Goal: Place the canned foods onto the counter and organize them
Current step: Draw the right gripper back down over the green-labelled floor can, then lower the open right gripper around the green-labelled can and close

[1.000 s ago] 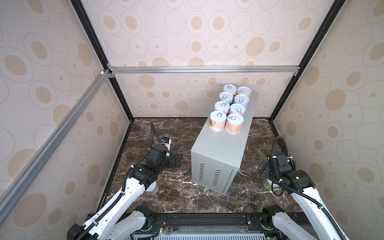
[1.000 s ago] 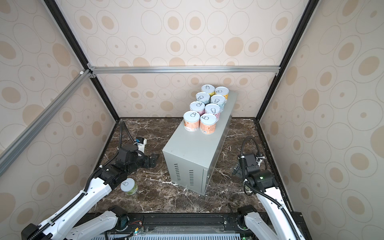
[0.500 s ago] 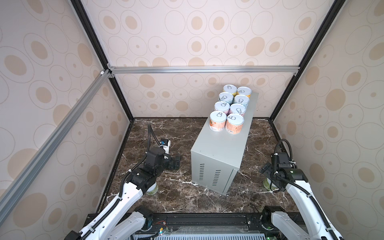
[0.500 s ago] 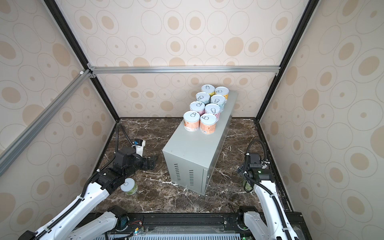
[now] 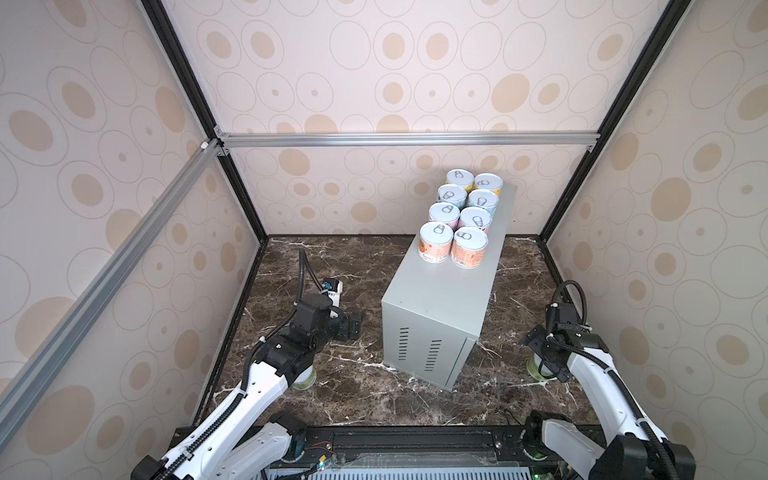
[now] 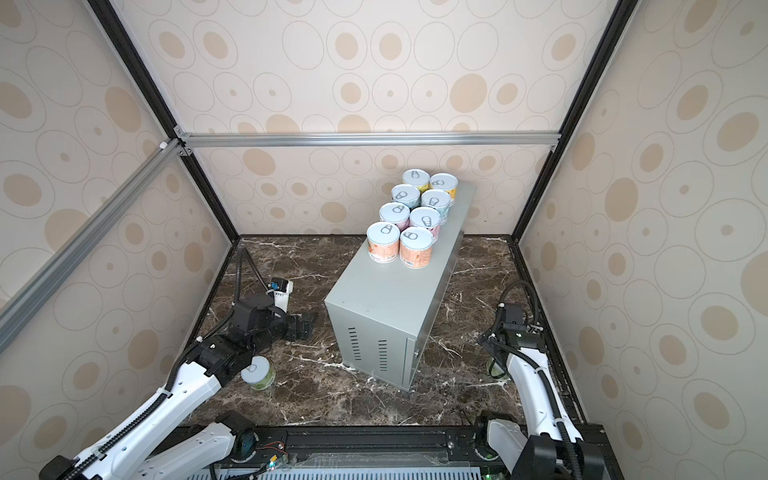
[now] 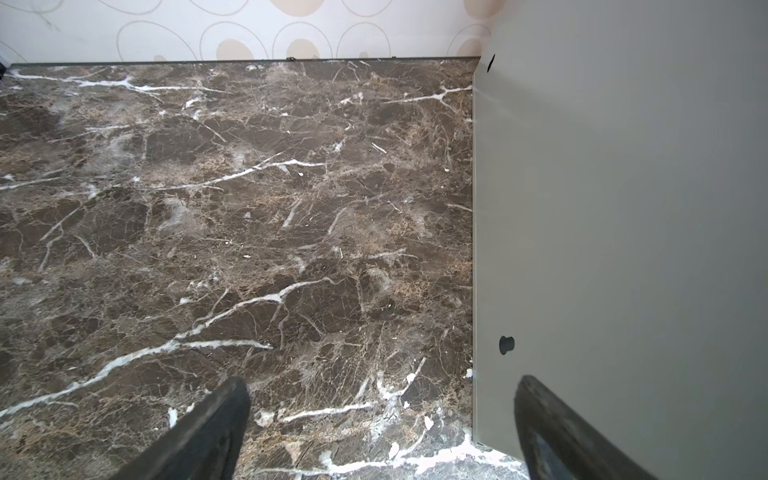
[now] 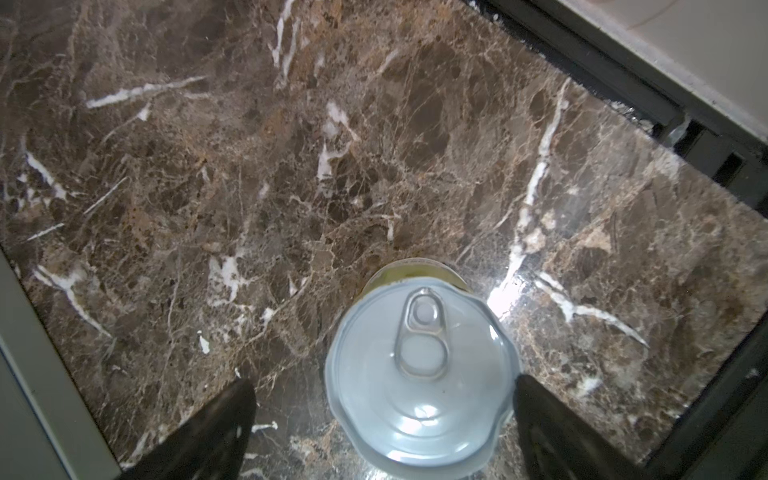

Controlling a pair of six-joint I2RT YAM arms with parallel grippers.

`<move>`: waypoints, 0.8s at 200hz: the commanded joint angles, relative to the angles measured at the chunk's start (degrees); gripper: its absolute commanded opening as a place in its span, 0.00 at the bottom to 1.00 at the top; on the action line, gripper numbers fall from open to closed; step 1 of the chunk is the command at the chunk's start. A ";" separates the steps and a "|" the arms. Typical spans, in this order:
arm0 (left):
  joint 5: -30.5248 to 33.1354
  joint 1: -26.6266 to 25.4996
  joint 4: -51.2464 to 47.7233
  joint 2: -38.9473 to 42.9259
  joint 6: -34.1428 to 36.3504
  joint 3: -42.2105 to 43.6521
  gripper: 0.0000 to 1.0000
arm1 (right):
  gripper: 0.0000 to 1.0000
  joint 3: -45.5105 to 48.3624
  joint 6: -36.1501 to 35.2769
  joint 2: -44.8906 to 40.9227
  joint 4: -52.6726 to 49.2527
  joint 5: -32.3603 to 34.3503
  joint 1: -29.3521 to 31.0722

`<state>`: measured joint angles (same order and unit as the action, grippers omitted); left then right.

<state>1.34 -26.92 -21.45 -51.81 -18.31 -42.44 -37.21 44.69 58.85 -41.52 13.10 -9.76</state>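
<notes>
Several cans (image 5: 457, 224) (image 6: 405, 224) with silver pull-tab lids stand in two rows at the far end of the counter (image 5: 444, 299) (image 6: 390, 299), a tall pale-grey box. A green-labelled can (image 8: 419, 374) (image 5: 535, 370) stands on the marble by the right wall. My right gripper (image 8: 384, 384) (image 5: 540, 355) hangs open over it, jaws on either side of the lid and one fingertip (image 8: 540, 407) close to its rim. Another green can (image 6: 258, 372) (image 5: 305, 379) stands partly under my left forearm. My left gripper (image 7: 382, 382) (image 5: 353, 326) is open and empty, low beside the counter's side wall (image 7: 623, 208).
The dark brown marble floor (image 5: 374, 395) is boxed in by patterned walls and black frame posts (image 5: 552, 266). The counter's vented end (image 5: 415, 353) faces the front. A black rail (image 8: 623, 75) runs along the right wall near the can.
My right arm has drawn in toward the right wall and settled lower over the green can. The left gripper has barely shifted beside the counter. Both stayed open.
</notes>
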 commanded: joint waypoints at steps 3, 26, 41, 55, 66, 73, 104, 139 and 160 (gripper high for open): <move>0.41 -0.12 0.75 -0.64 1.43 -0.25 0.99 | 0.99 1.38 -0.38 1.91 2.60 -1.04 -1.11; 0.67 -0.13 0.71 -1.26 1.42 -0.21 0.99 | 0.99 2.04 -0.73 4.36 4.81 -2.24 -1.84; 0.77 -0.11 0.71 -1.61 1.52 -0.27 0.99 | 0.99 2.48 -0.83 5.99 6.37 -2.60 -1.93; 0.93 -0.09 0.65 -1.93 1.55 -0.28 0.99 | 0.99 2.62 -1.05 7.58 7.59 -3.15 -1.93; 1.03 -0.14 0.62 -2.09 1.57 -0.37 0.99 | 0.99 2.05 -1.37 8.87 7.63 -3.66 -1.93; 1.18 -0.14 0.57 -2.21 1.60 -0.38 0.99 | 0.99 1.50 -1.68 9.69 7.19 -3.86 -1.93; 1.20 -0.09 0.54 -2.25 1.63 -0.46 0.99 | 0.99 0.09 -2.48 9.50 6.32 -3.70 -1.93; 1.20 -0.12 0.62 -2.26 1.69 -0.46 0.99 | 0.99 -2.67 -3.44 6.66 3.06 -3.45 -1.93; 0.96 -0.13 0.73 -2.21 1.69 -0.46 0.99 | 0.99 -2.88 -3.72 5.33 2.17 -3.52 -1.93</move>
<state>1.80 -26.94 -21.45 -54.06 -18.11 -42.44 -39.59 40.66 65.32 -34.72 12.60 -11.64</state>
